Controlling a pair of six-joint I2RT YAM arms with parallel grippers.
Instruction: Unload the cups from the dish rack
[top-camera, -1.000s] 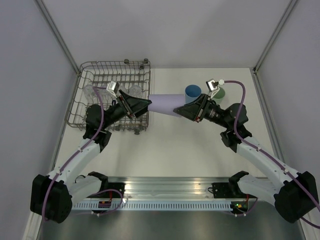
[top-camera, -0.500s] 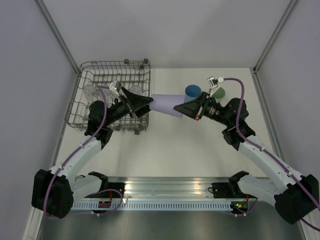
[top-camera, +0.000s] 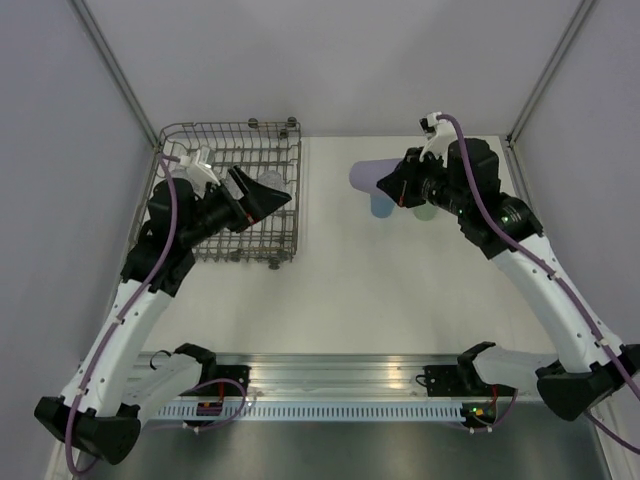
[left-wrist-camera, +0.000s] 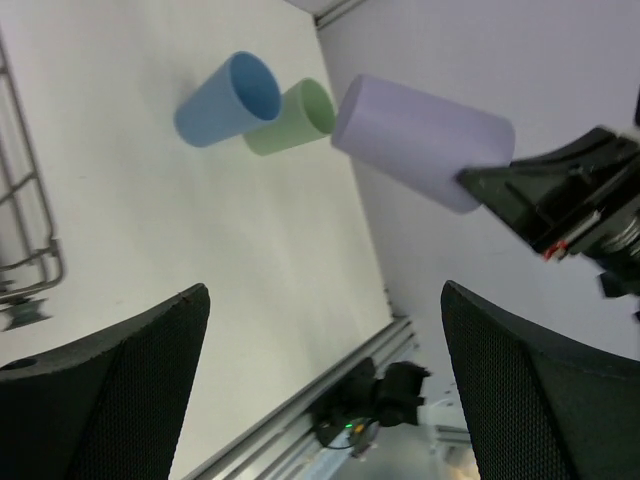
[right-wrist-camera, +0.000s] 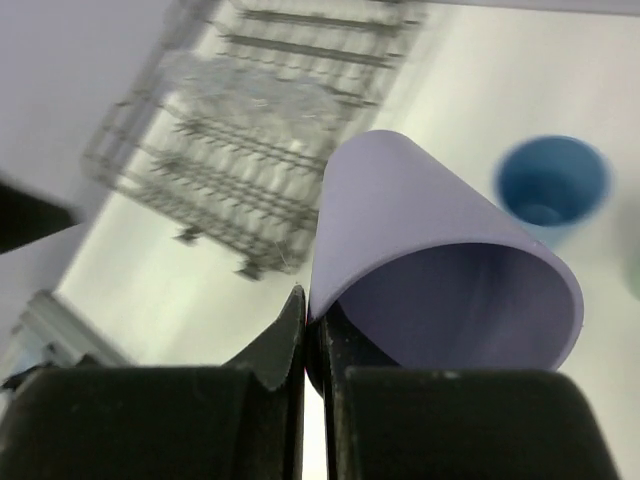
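The lilac cup hangs on its side in the air, with my right gripper shut on its rim. Just below it on the table stand the blue cup and the green cup, the green one mostly hidden by the arm. In the left wrist view the blue cup, the green cup and the lilac cup all show. My left gripper is open and holds nothing, over the right side of the dish rack. Clear cups remain in the rack.
The rack's right wall lies close to my left fingers. An aluminium rail runs along the near table edge. Frame posts stand at the back corners.
My left gripper let go of the lilac cup, opened wide and drew back over the rack. My right gripper closed on the cup's rim and carried it back and right, above the blue cup.
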